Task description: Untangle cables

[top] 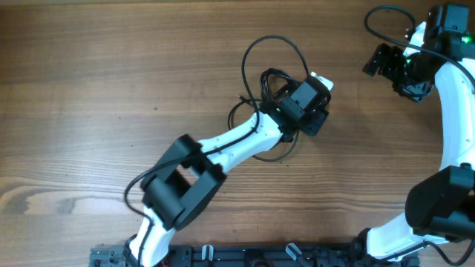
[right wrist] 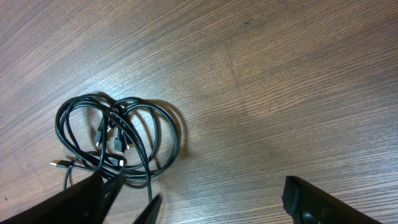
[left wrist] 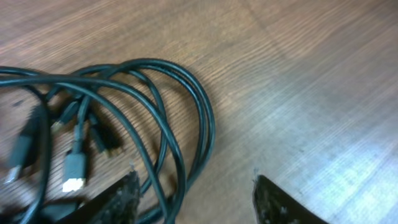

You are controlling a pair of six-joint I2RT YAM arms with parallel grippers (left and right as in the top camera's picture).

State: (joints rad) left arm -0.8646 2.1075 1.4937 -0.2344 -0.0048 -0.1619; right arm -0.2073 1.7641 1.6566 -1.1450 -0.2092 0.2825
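Note:
The cables lie in a loose tangle of thin black loops in the middle of the table. My left gripper hovers low over the tangle's right side. In the left wrist view its jaws are open, and two or three strands of the cables run between them, close to the left finger. Small plug ends lie inside the loops. My right gripper is far off at the table's back right, open and empty. Its own view shows the cables ahead of its left finger.
The wooden table stretches bare to the left of the tangle. My left arm slants from the front edge up to the cables. The right arm stands along the right edge, with a thicker black wire looping off it.

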